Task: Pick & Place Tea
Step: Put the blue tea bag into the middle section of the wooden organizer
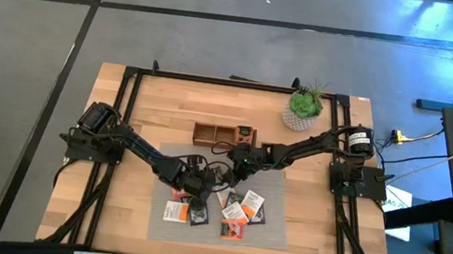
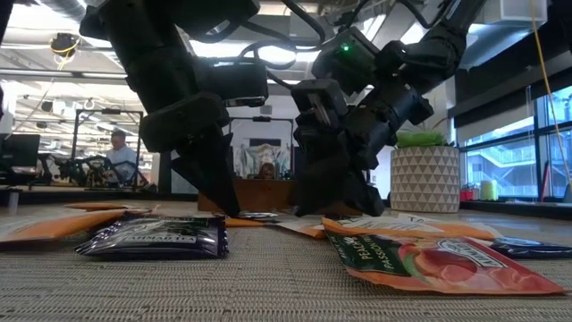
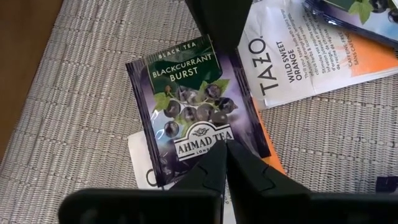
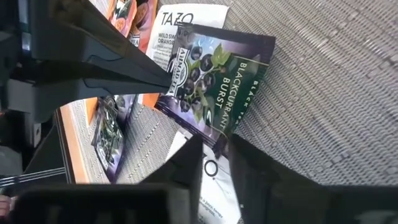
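Blackcurrant sachet (image 3: 193, 112): dark purple, green leaves, white lettering. Tazo sachet (image 3: 298, 56): white, black print. Peach sachet (image 2: 429, 264): orange. Mat (image 1: 270, 235): grey weave. Worktop (image 1: 316, 240): pale wood. Tray (image 1: 209, 132): brown. Plant pot (image 2: 424, 179): white, diamond pattern.

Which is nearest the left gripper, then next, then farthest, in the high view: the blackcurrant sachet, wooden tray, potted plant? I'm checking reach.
From the left gripper, in the high view:
1. Blackcurrant sachet, under its fingers on the grey mat.
2. Wooden tray, beyond the mat's far edge.
3. Potted plant, at the table's far right.
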`<act>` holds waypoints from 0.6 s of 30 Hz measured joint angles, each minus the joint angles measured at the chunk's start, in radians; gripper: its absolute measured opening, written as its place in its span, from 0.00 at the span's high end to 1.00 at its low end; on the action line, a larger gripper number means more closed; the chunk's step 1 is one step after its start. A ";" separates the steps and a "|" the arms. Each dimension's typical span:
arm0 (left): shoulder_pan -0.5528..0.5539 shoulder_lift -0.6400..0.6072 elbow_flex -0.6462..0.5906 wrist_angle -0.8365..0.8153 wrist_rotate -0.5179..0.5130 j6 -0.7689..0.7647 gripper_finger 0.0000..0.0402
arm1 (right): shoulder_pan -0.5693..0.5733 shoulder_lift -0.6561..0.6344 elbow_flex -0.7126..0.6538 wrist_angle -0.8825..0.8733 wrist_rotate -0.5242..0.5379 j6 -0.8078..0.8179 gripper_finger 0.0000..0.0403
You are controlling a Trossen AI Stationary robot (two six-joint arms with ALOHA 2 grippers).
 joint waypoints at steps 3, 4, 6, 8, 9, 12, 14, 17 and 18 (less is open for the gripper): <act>0.000 0.000 0.000 0.000 -0.001 -0.003 0.98 | 0.000 0.000 0.000 0.000 0.000 -0.025 0.93; 0.000 0.000 0.000 0.000 -0.001 -0.003 0.98 | 0.000 0.000 0.000 0.000 0.000 -0.039 0.96; 0.000 -0.002 0.000 -0.001 -0.002 -0.004 0.98 | 0.000 0.000 0.000 0.000 0.000 -0.060 0.98; 0.000 -0.009 -0.002 -0.003 -0.002 -0.002 0.98 | 0.000 0.000 0.000 0.001 0.000 -0.066 0.98; 0.000 -0.014 -0.003 -0.005 -0.002 0.003 0.98 | 0.000 0.000 0.001 0.001 -0.003 -0.067 0.99; 0.000 -0.047 -0.004 -0.012 -0.001 0.019 0.98 | -0.009 -0.001 0.001 0.000 -0.023 -0.087 0.99; 0.000 -0.073 -0.004 -0.018 -0.002 0.030 0.97 | -0.019 -0.004 0.001 0.001 -0.044 -0.094 0.99; 0.000 -0.125 -0.004 -0.014 -0.003 0.050 0.97 | -0.039 -0.032 0.001 -0.002 -0.061 -0.120 0.99; 0.000 -0.145 -0.003 -0.012 -0.003 0.057 0.98 | -0.045 -0.047 0.001 -0.009 -0.060 -0.133 0.99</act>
